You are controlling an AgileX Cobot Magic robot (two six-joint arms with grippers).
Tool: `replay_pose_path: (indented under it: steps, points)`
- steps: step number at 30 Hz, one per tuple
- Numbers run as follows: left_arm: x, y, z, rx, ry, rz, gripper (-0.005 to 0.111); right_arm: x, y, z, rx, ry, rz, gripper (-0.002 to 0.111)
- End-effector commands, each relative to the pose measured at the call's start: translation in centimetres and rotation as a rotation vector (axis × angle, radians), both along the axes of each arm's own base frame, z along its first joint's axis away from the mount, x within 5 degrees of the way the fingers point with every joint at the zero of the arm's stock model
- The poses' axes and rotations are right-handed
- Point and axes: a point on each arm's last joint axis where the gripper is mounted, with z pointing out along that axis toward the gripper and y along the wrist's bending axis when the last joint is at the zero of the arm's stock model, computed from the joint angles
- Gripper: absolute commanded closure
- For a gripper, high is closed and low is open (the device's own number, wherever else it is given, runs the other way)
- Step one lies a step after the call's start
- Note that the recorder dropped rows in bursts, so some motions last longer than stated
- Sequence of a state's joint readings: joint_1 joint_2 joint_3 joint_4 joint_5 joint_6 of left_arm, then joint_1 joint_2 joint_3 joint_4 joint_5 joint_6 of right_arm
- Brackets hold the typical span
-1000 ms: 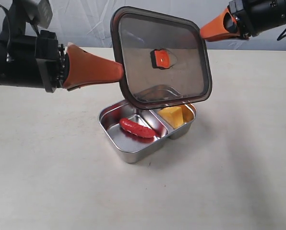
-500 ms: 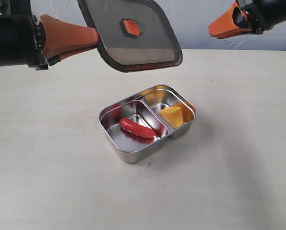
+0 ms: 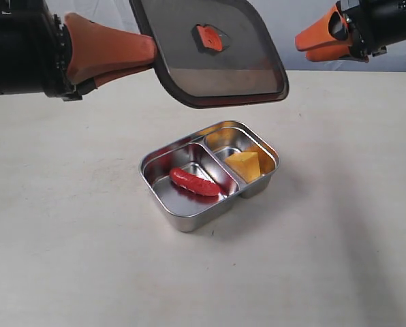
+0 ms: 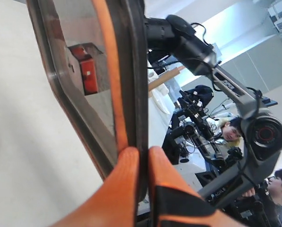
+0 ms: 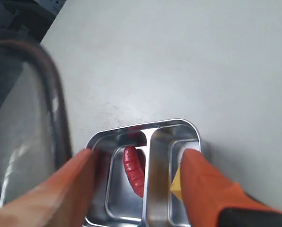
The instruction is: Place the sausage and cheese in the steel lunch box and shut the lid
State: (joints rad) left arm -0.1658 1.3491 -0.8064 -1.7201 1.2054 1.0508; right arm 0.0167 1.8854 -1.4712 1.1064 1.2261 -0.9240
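my left end effector (image 3: 152,54) is staying clamped on one edge of the dark smoky translucent rectangular plastic lid (image 3: 216,65), its fingers pressed together with the rim between them, and it is now carrying the lid alone. a second ago the lid was standing steeply with its lower edge down by the box. now i am holding it higher and still steeply tilted, with its small orange round valve (image 3: 208,37) showing, and it is hanging well above the box and touching nothing below. my right end effector (image 3: 302,42) is drawing back to its own side, its fingers spreading wide apart and holding nothing.

below, the shiny rectangular stainless steel lunch box (image 3: 182,219) is sitting on the pale counter (image 3: 67,238). the small dark red ribbed sausage (image 3: 194,182) is lying in the compartment on the left of the exterior view, and the yellow-orange wedge of cheese (image 3: 244,165) is in the other. as i judge it, the loading is finished, and only squaring the lid over the box, lowering it and pressing it shut is remaining.
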Motion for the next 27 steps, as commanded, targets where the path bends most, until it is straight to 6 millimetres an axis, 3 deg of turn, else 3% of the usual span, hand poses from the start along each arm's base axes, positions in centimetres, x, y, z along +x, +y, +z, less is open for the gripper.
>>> replay_pose_path:
  steps: [1,11,27]
  points:
    - [-0.8,-0.5,0.9,-0.033,-0.022,-0.029,0.107,0.8,-0.2,-1.4,0.021,0.019,-0.009,0.055]
    - [-0.9,-0.5,0.9,-0.033,-0.027,-0.029,0.107,0.9,-0.1,-1.3,0.044,0.024,-0.020,0.055]
    - [-1.1,-0.4,1.2,-0.037,-0.034,-0.029,0.107,-1.3,-0.1,3.7,0.058,-0.036,-0.055,0.055]
